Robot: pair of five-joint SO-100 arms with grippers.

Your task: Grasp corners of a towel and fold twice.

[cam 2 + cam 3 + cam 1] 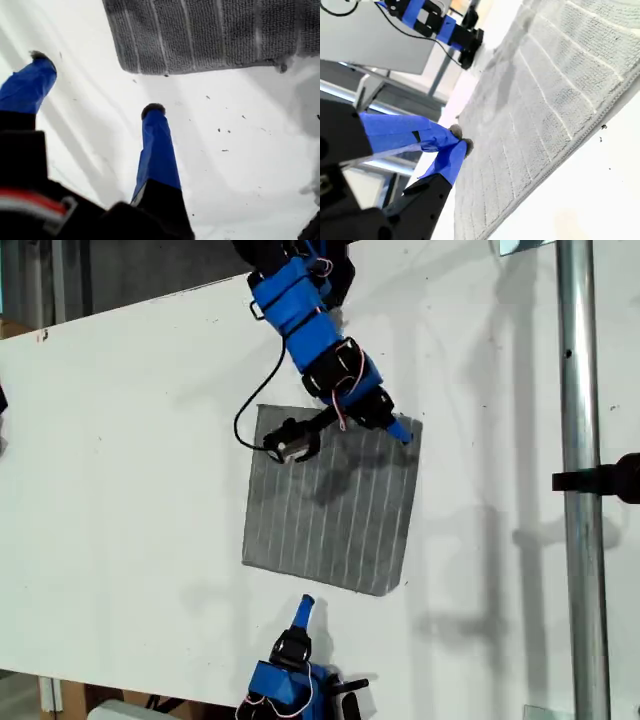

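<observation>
The towel [330, 510] lies flat and unfolded on the white table [130, 440], so I judge that the first grasp of the corners is the step in hand.

The first gripper [97, 84] hovers over bare table just beside the towel's near edge. Its jaws stand apart and hold nothing. To do well, it should go forward to the nearest corner [124, 66], come low, and slide one finger under the cloth before it closes.

The second gripper [459, 140] is at the far corner, on the exterior view's right, with its jaws together. No cloth is between them. Both arms should have a sure pinch before lifting, and then rise together, or the soft cloth may slip or wrinkle.
</observation>
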